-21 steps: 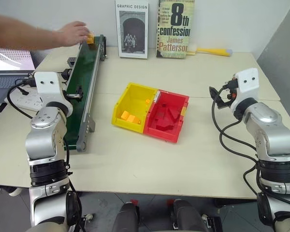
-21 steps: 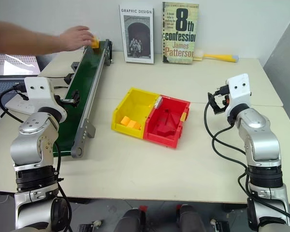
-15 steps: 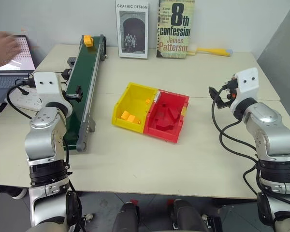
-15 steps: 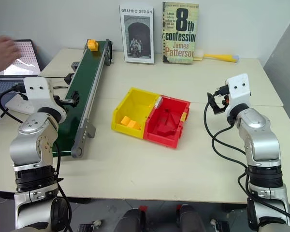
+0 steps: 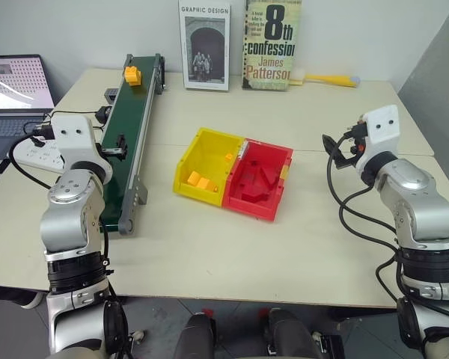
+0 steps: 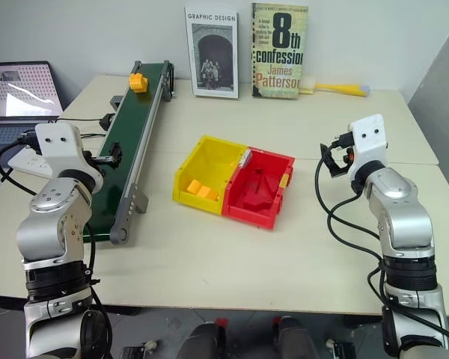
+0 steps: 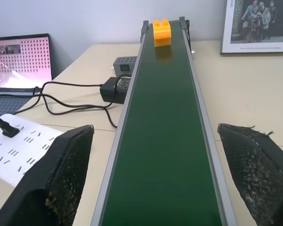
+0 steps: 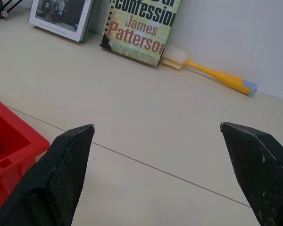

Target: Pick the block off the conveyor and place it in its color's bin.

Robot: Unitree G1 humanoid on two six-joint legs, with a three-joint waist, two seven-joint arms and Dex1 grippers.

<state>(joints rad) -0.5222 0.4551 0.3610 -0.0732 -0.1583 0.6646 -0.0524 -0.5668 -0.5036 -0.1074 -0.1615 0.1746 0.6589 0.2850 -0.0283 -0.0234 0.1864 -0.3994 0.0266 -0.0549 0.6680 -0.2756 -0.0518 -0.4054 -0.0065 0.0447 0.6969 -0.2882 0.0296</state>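
The yellow-orange block (image 7: 162,30) rides at the far end of the dark green conveyor (image 7: 165,141), which runs along the table's left side. My left gripper (image 7: 154,129) hovers open over the belt's near part, pointing along it, with the block well ahead of its fingers. The yellow bin (image 5: 209,153) sits mid-table holding a few orange pieces, joined on its right to a red bin (image 5: 273,152). At the table's right, my right gripper (image 8: 155,126) is open and empty above bare tabletop, to the right of the red bin.
Two books (image 5: 272,45) lean on the back wall, with a yellow-handled brush (image 5: 329,79) beside them. A laptop (image 5: 15,82), a white power strip (image 7: 14,148), a black adapter (image 7: 114,86) and cables lie left of the conveyor.
The person's hand that set the block on the belt's far end has pulled away out of view. The block has travelled a little along the belt toward me.
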